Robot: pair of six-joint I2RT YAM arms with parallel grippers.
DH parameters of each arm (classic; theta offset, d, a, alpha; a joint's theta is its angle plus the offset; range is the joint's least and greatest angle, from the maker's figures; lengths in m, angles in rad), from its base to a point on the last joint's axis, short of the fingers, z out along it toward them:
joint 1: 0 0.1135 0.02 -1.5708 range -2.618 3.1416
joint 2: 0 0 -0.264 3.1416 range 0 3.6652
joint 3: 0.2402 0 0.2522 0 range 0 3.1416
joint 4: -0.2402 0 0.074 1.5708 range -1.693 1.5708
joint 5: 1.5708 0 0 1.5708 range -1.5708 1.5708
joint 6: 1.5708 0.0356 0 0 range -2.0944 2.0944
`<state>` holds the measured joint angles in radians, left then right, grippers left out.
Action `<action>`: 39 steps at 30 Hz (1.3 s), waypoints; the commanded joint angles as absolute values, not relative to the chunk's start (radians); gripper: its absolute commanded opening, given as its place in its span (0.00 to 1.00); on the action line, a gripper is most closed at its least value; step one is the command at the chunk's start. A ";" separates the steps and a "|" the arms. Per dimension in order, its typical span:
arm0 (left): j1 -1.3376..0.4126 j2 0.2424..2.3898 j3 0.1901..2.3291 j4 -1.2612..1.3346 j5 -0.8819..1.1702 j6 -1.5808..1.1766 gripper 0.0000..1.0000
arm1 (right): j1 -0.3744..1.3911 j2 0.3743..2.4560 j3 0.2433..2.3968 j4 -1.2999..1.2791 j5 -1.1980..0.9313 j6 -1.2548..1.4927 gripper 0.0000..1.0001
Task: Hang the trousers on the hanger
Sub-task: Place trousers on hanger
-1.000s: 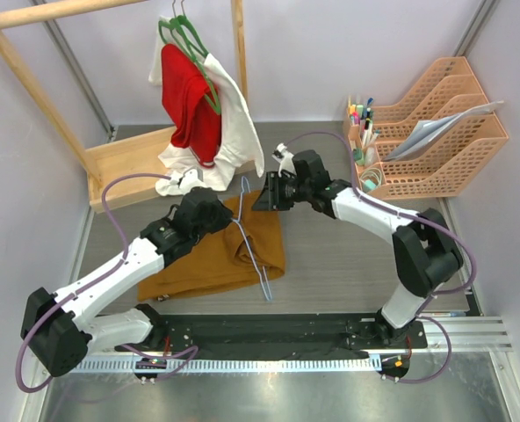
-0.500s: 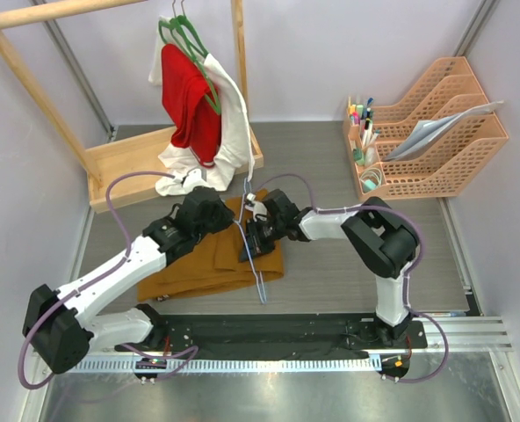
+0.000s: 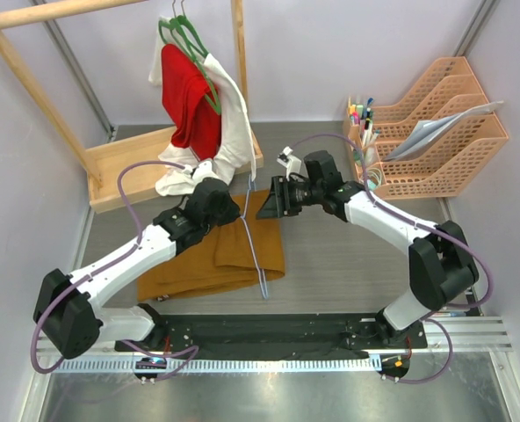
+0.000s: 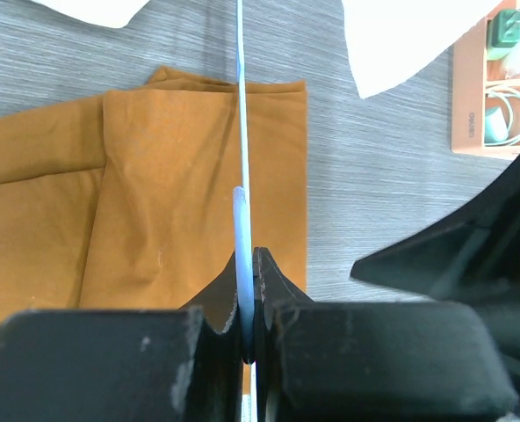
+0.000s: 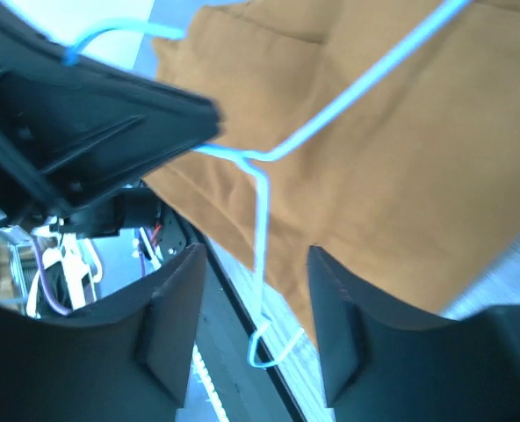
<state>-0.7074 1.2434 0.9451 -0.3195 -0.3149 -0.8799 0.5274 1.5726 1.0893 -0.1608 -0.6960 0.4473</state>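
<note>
I note left end effector [image 4: 249,257] clamped on the hanger [image 4: 240,105], mid-frame above the trousers [image 4: 172,193]; right end effector [image 5: 256,255] apart.

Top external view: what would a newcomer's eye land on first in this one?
The mustard trousers sprawl across the middle of the scene, with the thin light-blue hanger over them, pinched in the left gripper. The right gripper hovers open close above the same cloth. At the back left, a red garment and a white garment hang together.
</note>
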 commanded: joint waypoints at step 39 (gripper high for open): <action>-0.359 1.197 0.842 -0.381 0.181 -0.853 0.84 | 0.502 1.781 0.899 0.672 -0.908 1.072 0.01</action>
<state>-0.3626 1.0500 0.8268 -0.4442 -0.0067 -0.8547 0.5301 1.8000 0.9180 0.5488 -0.8284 0.9680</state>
